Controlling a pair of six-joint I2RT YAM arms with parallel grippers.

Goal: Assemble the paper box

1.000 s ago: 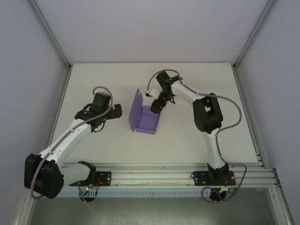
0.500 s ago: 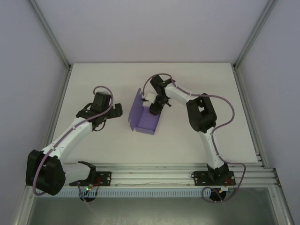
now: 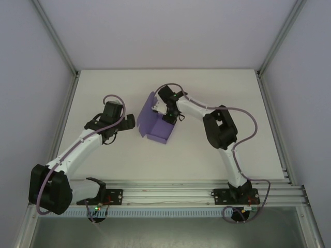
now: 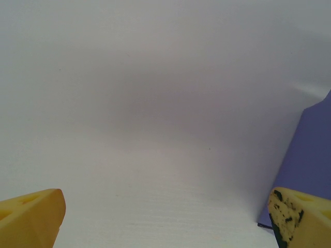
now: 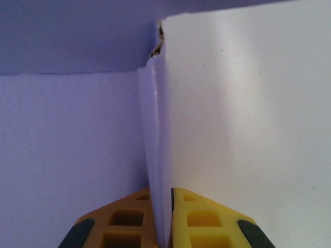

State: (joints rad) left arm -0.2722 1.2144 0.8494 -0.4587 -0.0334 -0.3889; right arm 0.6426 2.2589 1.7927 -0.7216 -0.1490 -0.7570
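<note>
The purple paper box [image 3: 155, 130] lies half folded in the middle of the white table, one flap standing at its far left. My right gripper [image 3: 166, 114] is over its far right side. In the right wrist view that gripper [image 5: 164, 209] is shut on a thin upright wall [image 5: 158, 129] of the box, with the purple panel [image 5: 67, 144] to its left. My left gripper [image 3: 129, 123] sits just left of the box, open. Between its yellow fingertips [image 4: 32, 219] there is bare table, and the box edge [image 4: 310, 155] shows at the right.
A metal rail [image 3: 170, 195] with both arm bases runs along the near edge. Frame posts [image 3: 57, 46] and pale walls close in the left, right and back. White table [image 3: 222, 88] surrounds the box.
My right gripper moved left onto the box and closed on its upright wall. The box shifted and turned slightly to the left. The left arm stayed put.
</note>
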